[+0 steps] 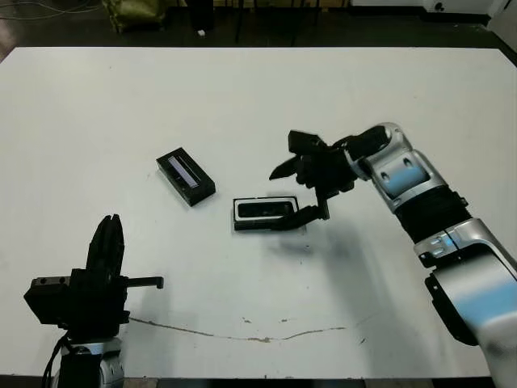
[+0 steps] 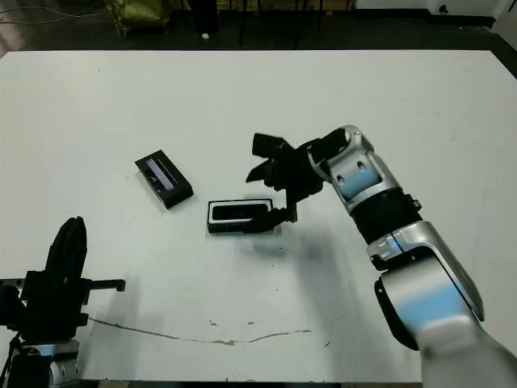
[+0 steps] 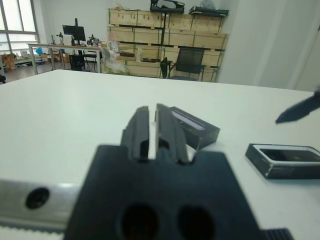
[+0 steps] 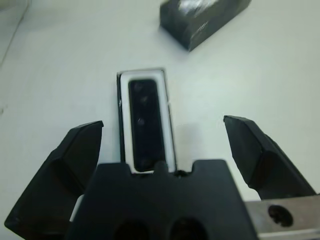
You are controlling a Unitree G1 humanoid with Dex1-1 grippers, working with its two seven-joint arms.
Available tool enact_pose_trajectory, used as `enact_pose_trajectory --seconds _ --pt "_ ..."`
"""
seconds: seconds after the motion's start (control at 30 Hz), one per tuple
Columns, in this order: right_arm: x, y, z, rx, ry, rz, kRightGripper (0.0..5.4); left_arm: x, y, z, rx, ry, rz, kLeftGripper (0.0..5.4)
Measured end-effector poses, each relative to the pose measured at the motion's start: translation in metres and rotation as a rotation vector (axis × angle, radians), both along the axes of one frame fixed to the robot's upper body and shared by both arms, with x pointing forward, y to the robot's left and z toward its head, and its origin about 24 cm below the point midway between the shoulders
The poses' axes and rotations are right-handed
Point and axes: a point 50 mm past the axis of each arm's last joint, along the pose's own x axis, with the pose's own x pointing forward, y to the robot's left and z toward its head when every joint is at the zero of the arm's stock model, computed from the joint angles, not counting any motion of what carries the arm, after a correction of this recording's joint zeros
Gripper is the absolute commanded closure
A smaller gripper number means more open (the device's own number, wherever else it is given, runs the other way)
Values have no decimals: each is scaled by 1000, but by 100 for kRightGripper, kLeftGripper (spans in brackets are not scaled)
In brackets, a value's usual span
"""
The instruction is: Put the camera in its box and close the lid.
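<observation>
resting at the near left corner of the white table (image 1: 242,97), the left gripper (image 1: 107,234) points away from the robot with its 2 black fingers (image 3: 142,131) pressed together and holding nothing; it stands well apart from every task item. a thin brown mark (image 1: 242,333) runs across the table surface near the front edge. further in, near the table's middle, the box (image 1: 266,212) lies flat with its long side across the view, its white lining visible as a rim around the camera (image 4: 146,120), which lies seated inside the tray along its length. the right gripper (image 1: 292,191) hangs just at the right end of the box, reaching in from the right side, with its 2 fingers (image 4: 75,160) spread wide apart and clamped on nothing; in the right wrist view the box sits between the 2 fingers. whether the lower fingertip touches the box wall cannot be told. beyond and to the left of the box, near it but apart, the lid (image 1: 185,175) lies flat on the table at an angle, its pale shiny strip facing up. the box remains uncovered.
</observation>
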Motion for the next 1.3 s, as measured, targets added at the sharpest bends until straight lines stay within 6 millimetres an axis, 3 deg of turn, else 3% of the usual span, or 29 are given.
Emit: enact_pose_trajectory --seconds 0.33,0.47,0.57,0.73,0.87,1.07,1.3 --pt "-21 -45 33 299 -90 -81 2 1 0 0 -2 2 5 540" --pt "-38 -69 22 448 -129 -253 2 1 1 1 1 -4 8 540" --pt "-57 -83 0 544 -195 -457 22 2 4 3 9 -9 16 540" --pt "-99 -93 -41 666 -270 -812 133 3 11 7 29 -25 28 540" --pt "-124 -100 -60 672 -320 -985 225 5 13 9 34 -38 28 540" --pt "-142 -103 -72 704 -385 -1064 363 8 15 10 58 -46 25 540" --pt "-147 -101 -78 769 -392 -1078 527 9 18 18 87 -44 10 540"
